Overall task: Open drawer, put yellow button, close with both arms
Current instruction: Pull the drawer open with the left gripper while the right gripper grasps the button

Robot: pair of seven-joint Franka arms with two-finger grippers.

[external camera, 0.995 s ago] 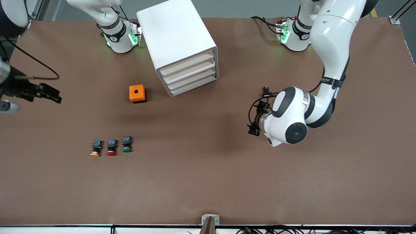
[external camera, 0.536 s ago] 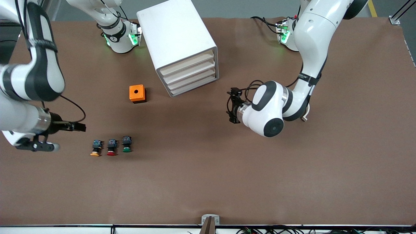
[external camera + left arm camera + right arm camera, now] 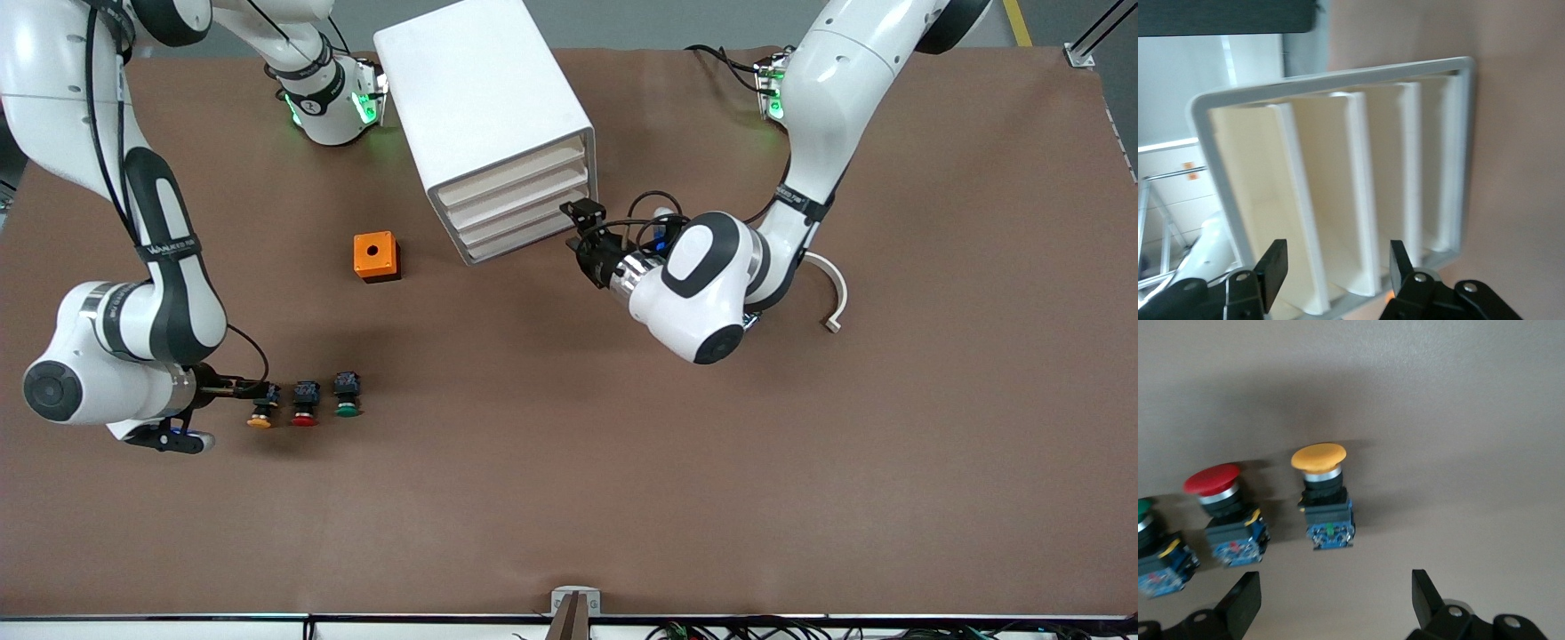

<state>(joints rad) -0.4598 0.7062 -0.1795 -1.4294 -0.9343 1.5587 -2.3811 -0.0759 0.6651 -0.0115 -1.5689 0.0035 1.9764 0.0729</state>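
The right gripper [image 3: 242, 388] hovers low beside the yellow button [image 3: 261, 406], fingers [image 3: 1238, 600] spread wide with the button between them in the right wrist view, untouched. That button lies on the table [image 3: 569, 498] at the nine o'clock end of a row with the red button [image 3: 305, 403] and green button [image 3: 347, 395]. The left gripper [image 3: 582, 233], jaws apart and empty, sits at the cabinet [image 3: 484, 116] front's four o'clock corner; the drawer [image 3: 507, 176] is closed. An orange box [image 3: 376, 256] stands at the cabinet's eight o'clock.
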